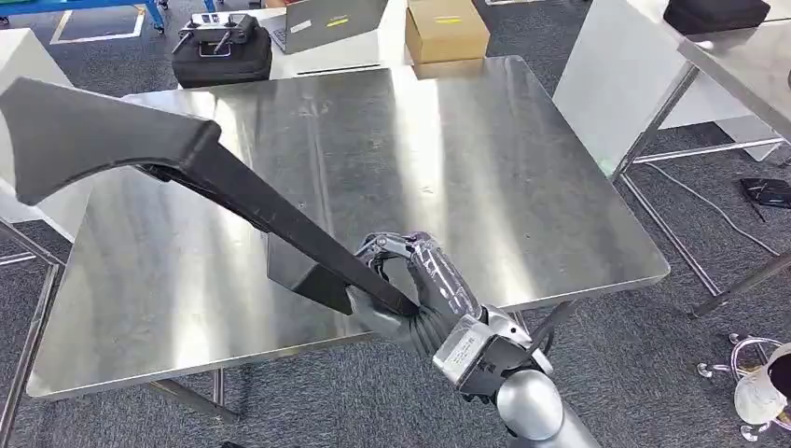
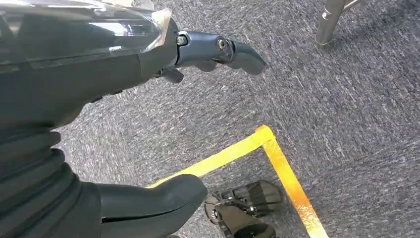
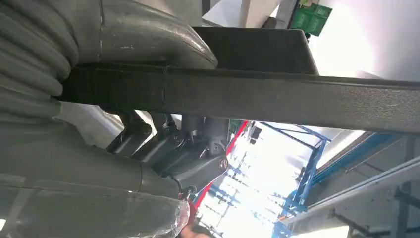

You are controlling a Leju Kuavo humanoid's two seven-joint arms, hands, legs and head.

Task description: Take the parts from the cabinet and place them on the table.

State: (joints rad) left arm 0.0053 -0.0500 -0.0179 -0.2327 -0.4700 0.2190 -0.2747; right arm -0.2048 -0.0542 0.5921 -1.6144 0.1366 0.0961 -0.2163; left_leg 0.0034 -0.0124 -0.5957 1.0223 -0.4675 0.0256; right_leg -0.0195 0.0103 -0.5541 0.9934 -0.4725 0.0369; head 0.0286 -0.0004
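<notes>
A black case (image 1: pixel 222 58) and cardboard box (image 1: pixel 446 28) sit beyond the bare steel worktop (image 1: pixel 522 187). The right hand (image 1: pixel 420 280) has its fingers clamped on the long, matte black part (image 1: pixel 187 159), slanting toward upper left. The left hand (image 2: pixel 99 69) hangs with fingers apart.

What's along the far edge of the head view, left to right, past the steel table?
Black case with a controller on top → open laptop → cardboard box → black bag on the neighbouring table.

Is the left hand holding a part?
No. The left hand hangs over grey carpet with nothing in its fingers.
</notes>
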